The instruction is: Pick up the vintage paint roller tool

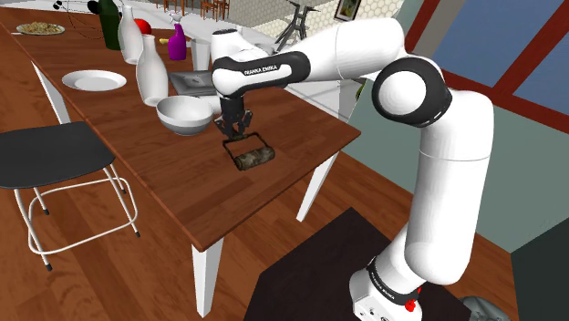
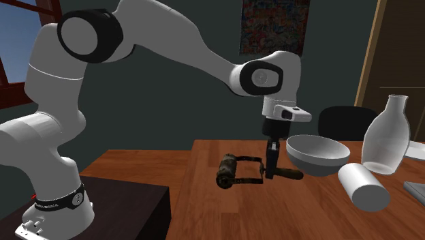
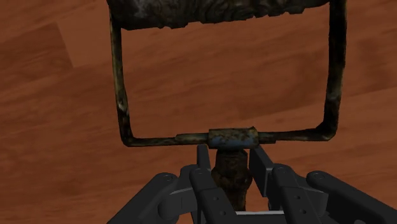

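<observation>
– Pincer?
– The gripper (image 3: 230,167) is clamped on the paint roller (image 1: 251,159) by its handle, near the table (image 1: 228,205) edge.
– Neighbours?
– A bowl (image 1: 184,114) is seen just beside the gripper, with a bottle (image 1: 151,73) behind. Wood floor (image 1: 91,283), dark wall (image 2: 204,102).

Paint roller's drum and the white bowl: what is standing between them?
The gripper stands between them, closed on the paint roller at its handle, close to the bowl. The shoulder view shows this.
</observation>
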You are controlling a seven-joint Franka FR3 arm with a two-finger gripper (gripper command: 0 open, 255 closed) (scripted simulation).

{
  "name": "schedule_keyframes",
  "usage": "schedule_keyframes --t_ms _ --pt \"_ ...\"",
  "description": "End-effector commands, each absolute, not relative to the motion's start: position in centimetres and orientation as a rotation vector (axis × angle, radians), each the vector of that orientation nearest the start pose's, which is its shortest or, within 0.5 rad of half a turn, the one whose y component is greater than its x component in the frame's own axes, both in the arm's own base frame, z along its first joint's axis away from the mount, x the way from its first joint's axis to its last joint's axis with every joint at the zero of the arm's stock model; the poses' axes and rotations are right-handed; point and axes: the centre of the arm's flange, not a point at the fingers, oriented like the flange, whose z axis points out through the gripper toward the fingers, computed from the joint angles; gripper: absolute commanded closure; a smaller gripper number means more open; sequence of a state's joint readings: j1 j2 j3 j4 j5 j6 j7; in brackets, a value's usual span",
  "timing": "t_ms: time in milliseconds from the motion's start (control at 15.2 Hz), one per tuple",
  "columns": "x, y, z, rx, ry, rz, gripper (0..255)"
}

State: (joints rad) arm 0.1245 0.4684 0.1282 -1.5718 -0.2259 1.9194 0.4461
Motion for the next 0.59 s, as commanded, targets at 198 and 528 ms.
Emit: schedule_keyframes --t_ms 198,528 --pt "65.5 14.1 38.9 -3.314 0.189 0.095 255" --pt "65.5 14.1 41.5 -3.314 0.189 0.095 255"
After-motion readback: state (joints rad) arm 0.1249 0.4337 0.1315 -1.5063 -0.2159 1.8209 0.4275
